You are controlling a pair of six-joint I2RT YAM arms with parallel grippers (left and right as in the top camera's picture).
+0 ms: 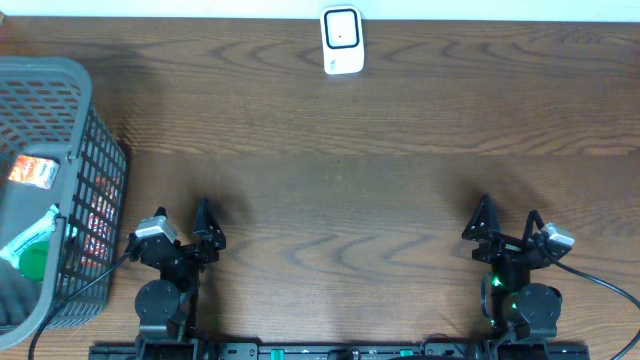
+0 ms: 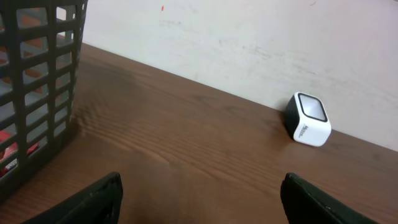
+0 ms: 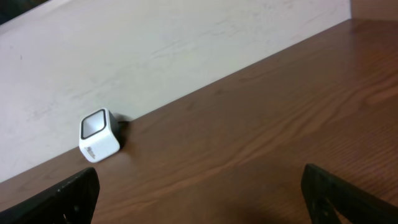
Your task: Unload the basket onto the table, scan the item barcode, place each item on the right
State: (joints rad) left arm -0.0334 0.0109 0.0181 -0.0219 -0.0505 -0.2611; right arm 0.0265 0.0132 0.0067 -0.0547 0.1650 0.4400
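A white barcode scanner (image 1: 342, 40) with a dark window stands at the table's far edge, against the wall; the wrist views show the scanner (image 2: 309, 119) (image 3: 98, 135) too. Packaged items lie in the grey basket (image 1: 100, 190) at the left: an orange packet (image 1: 32, 172) and a green-capped item (image 1: 30, 255). No barcode shows. My left gripper (image 1: 182, 212) (image 2: 201, 180) hovers open near the front edge, right of the basket, with nothing in it. My right gripper (image 1: 508, 210) (image 3: 200, 171) stands open at the front right, also with nothing between its fingers.
The basket's slatted wall (image 2: 37, 93) rises close on the left of my left gripper. Brown wood table (image 1: 340, 200) stretches between both arms and the scanner. A pale wall (image 3: 155, 50) runs along the far edge.
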